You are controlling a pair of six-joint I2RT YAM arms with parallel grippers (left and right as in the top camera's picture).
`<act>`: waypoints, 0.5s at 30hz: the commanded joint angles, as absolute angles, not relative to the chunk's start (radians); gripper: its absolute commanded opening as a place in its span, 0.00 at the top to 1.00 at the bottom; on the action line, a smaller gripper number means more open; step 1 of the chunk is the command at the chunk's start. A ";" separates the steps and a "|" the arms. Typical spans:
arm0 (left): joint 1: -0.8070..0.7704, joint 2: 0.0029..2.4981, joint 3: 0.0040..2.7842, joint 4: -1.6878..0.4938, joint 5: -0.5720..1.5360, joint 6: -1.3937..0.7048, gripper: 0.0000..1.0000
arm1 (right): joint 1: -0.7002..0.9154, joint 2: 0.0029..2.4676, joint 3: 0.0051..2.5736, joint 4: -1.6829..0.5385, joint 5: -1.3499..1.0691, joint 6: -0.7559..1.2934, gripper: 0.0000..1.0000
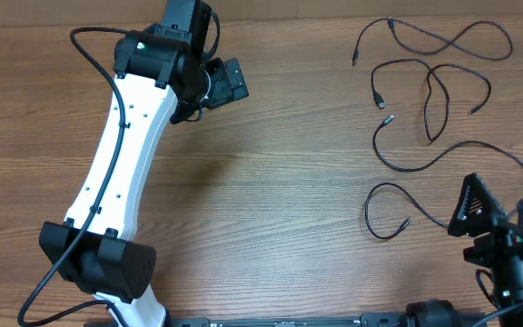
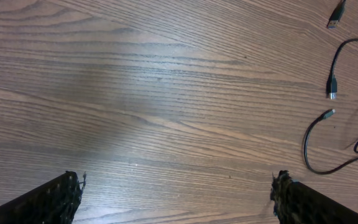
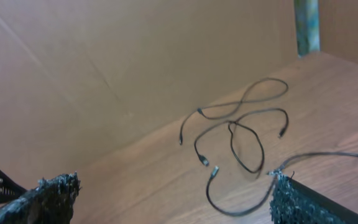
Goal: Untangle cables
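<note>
Seen from overhead, the wooden surface (image 1: pixel 280 182) carries the cables (image 1: pixel 378 95) in its 2 o'clock region, lying loose and spread out in thin black curves rather than bunched. The farthest one (image 1: pixel 390 22) snakes along the 1 o'clock edge. Below it, a second cable doubles back on itself in a narrow loop. A third cable with a silver tip (image 1: pixel 387 118) swings down and then out toward 3 o'clock. The nearest cable (image 1: pixel 369 209) curls in an open hook at about 4 o'clock, and its far run reaches the right pincer (image 1: pixel 505 211). Whether it touches the finger there cannot be told.

The right pincer sits at 4 to 5 o'clock, over the surface, with its jaws spread wide and nothing between them. In its own wrist view the cables lie ahead at 12 to 1 o'clock, and one strand runs on past the right-hand fingertip (image 3: pixel 284 186).

The left arm (image 1: pixel 121 173), white with black joints, stretches from 7 o'clock up to 11 o'clock. The left pincer (image 2: pixel 178 180) is released too, its fingers wide apart over bare wood and gripping nothing. In its wrist view three small plug ends (image 2: pixel 331 87) show at 2 to 3 o'clock, well apart from the fingers.
</note>
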State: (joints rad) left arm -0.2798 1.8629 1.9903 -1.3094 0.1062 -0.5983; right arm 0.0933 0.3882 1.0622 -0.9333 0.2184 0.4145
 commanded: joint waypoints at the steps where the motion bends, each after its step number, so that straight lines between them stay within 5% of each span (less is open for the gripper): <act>1: -0.274 1.865 2.011 -1.308 0.093 -0.583 0.00 | 0.098 0.353 1.008 -0.896 0.235 0.414 0.00; 15: -0.275 1.865 2.011 -1.308 0.093 -0.583 0.00 | 0.123 0.342 0.963 -0.875 0.270 0.383 0.00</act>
